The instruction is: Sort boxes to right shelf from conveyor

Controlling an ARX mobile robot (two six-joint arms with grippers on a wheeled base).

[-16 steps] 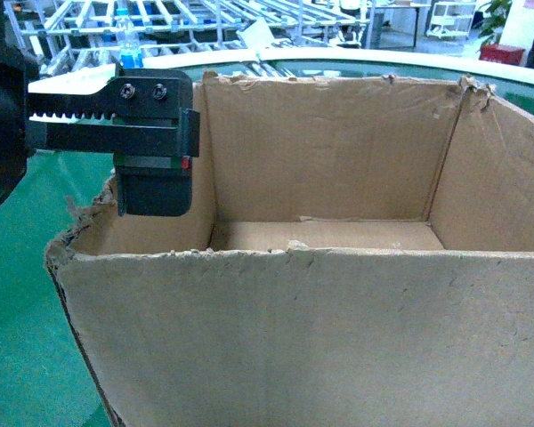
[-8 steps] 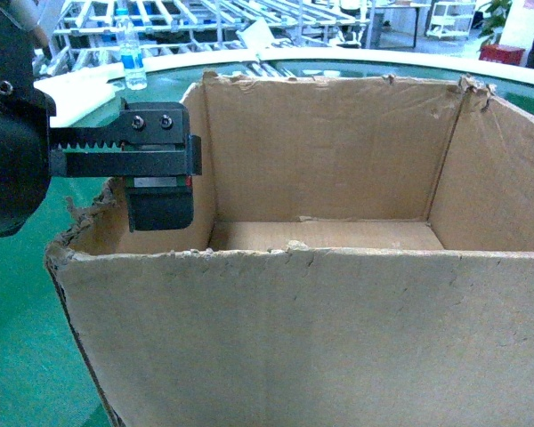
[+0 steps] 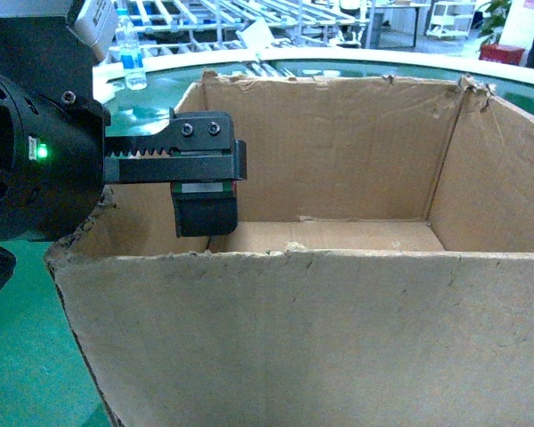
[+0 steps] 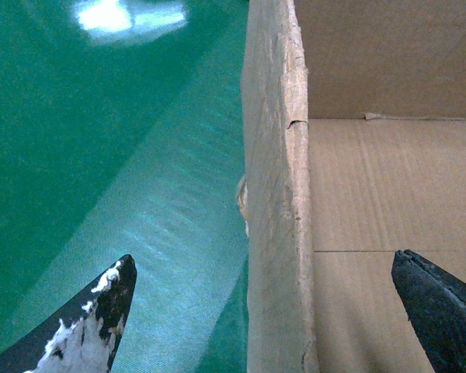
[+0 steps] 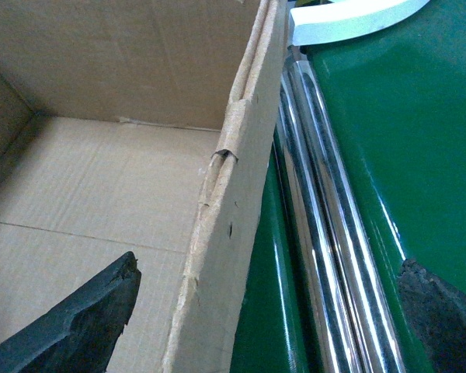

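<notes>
The carton (image 3: 338, 267) sits on the green conveyor (image 3: 18, 356), a water bottle (image 3: 130, 44) at eleven o'clock beyond it. The left gripper (image 4: 264, 311), jaws spread, straddles its left wall; it has moved inward since a second ago. The right gripper (image 5: 264, 311) likewise straddles the right wall, seemingly beside steel rollers (image 5: 318, 194).

Left arm reaches in from the left in head view, its black wrist housing showing a lit green LED. Left pincer (image 3: 205, 191) is spread wide astride the carton's (image 3: 320, 320) left wall: one finger (image 4: 443, 307) inside the carton, the other outside it. Right pincer (image 5: 264, 311) is likewise spread astride the carton's right wall, one dark finger (image 5: 78, 318) inside, one outside.
</notes>
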